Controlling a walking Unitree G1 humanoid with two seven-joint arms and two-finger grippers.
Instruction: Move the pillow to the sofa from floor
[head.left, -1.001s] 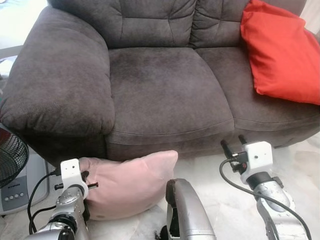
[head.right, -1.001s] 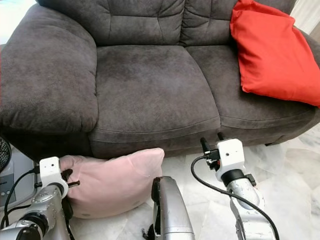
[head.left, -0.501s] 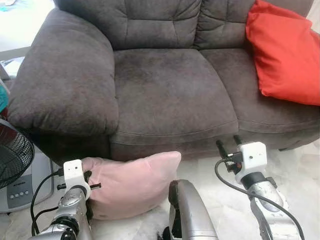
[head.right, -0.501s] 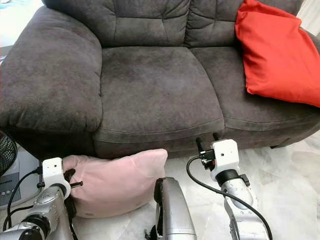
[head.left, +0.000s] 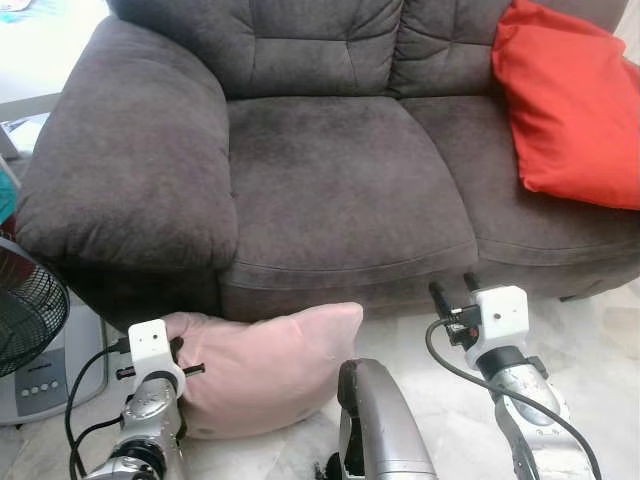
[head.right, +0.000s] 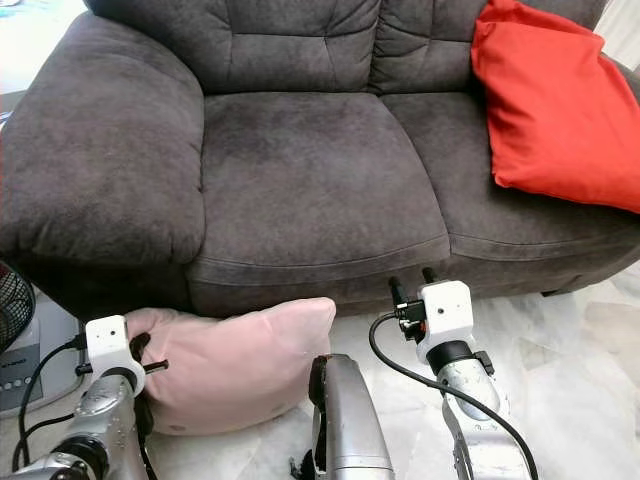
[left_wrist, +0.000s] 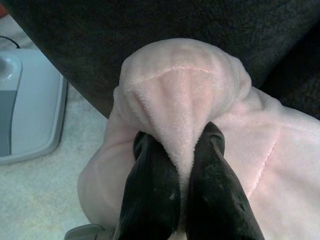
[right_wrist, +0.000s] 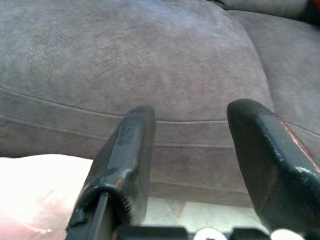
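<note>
A pale pink pillow (head.left: 265, 365) lies on the floor against the front of the dark grey sofa (head.left: 340, 180). My left gripper (left_wrist: 179, 145) is shut on a pinched fold at the pillow's left corner (left_wrist: 185, 95). My right gripper (head.left: 452, 289) stands open in front of the sofa's seat edge, a little right of the pillow, with nothing between its fingers (right_wrist: 130, 145).
A red cushion (head.left: 570, 105) leans in the sofa's right corner. A fan (head.left: 22, 315) and a grey appliance base (head.left: 40, 375) stand at the left beside the armrest. Pale marble floor (head.left: 590, 330) lies to the right.
The camera has shifted slightly, so the sofa sits a little lower and to the right. My right gripper has edged left toward the pillow. The left stays shut on the pillow.
</note>
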